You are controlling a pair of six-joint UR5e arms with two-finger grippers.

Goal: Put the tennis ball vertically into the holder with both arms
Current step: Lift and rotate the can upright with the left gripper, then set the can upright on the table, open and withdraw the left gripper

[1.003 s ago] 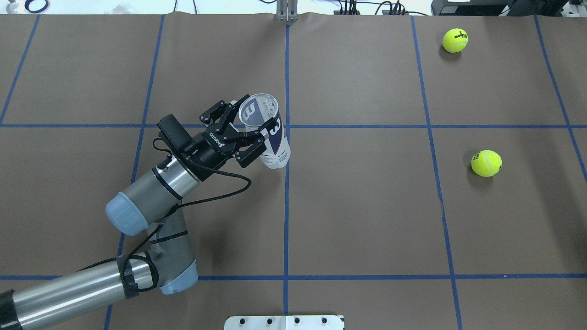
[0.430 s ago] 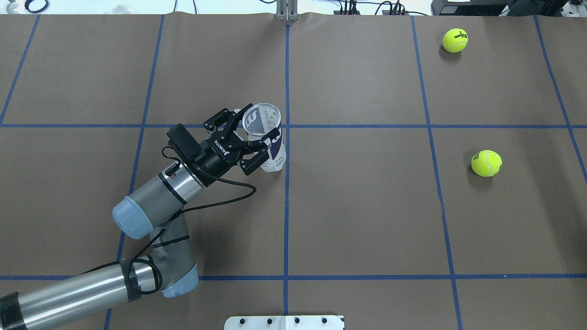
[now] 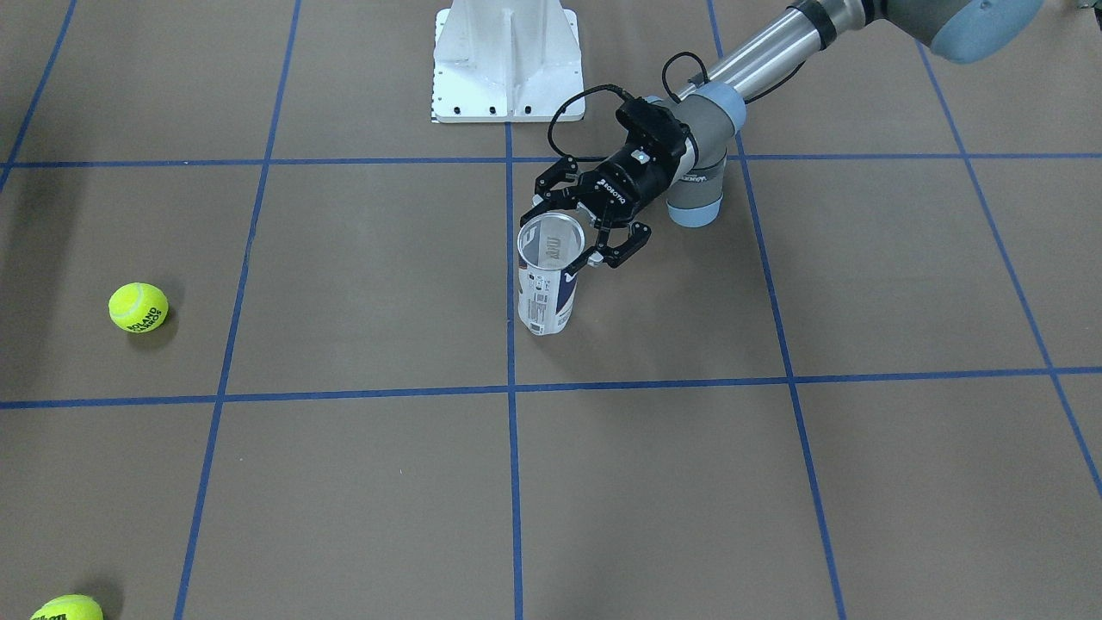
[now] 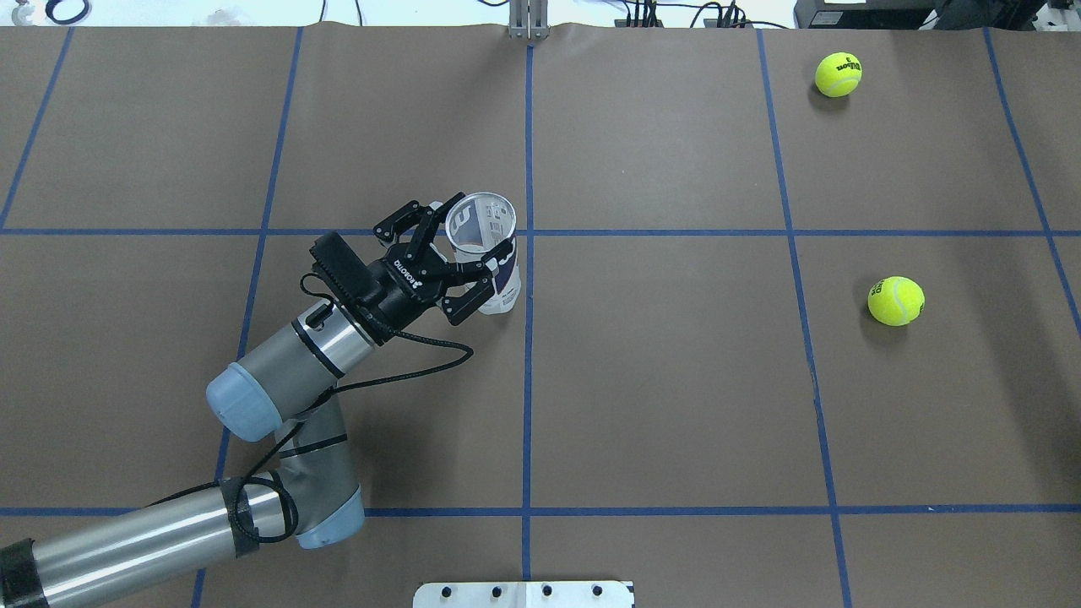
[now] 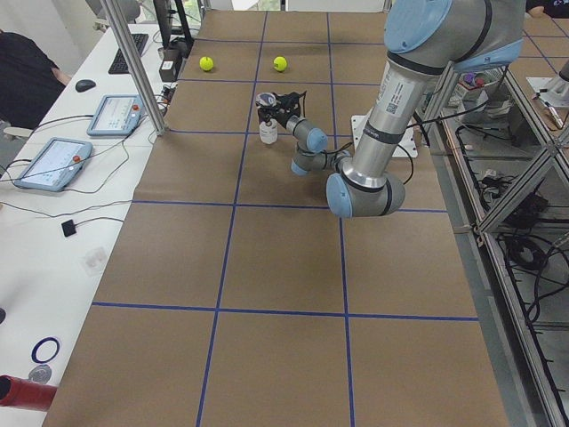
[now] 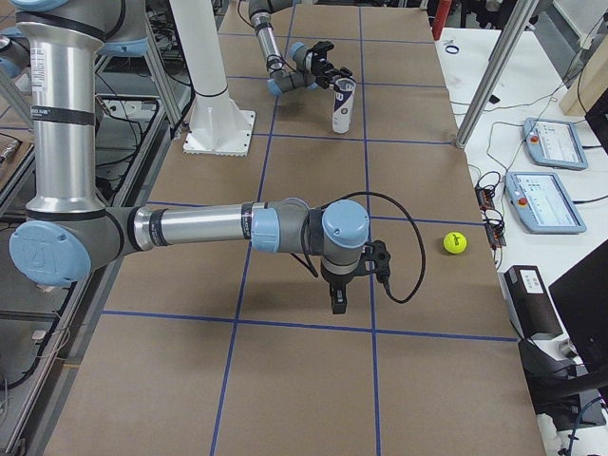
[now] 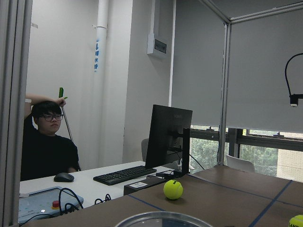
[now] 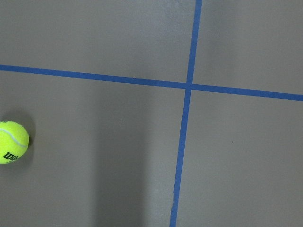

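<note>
The holder (image 4: 505,287), a clear can with a white and navy label, stands about upright on the table near the centre line. It also shows in the front view (image 3: 544,297) and the right side view (image 6: 342,104). My left gripper (image 4: 473,243) reaches in from the side, with its fingers on either side of the can just under the rim (image 3: 551,239). My right gripper (image 6: 334,306) points down over the table and shows only in the right side view, and it is open. A tennis ball (image 6: 455,243) lies beside it, also at the left edge of the right wrist view (image 8: 13,142).
Two tennis balls lie on the robot's right half, one mid table (image 4: 896,301) and one at the far corner (image 4: 838,74). The white metal base (image 3: 506,60) stands at the robot's edge. Operators' desks with tablets (image 5: 53,162) run along the far side.
The left gripper has lowered the can slightly. The balls have not moved.
</note>
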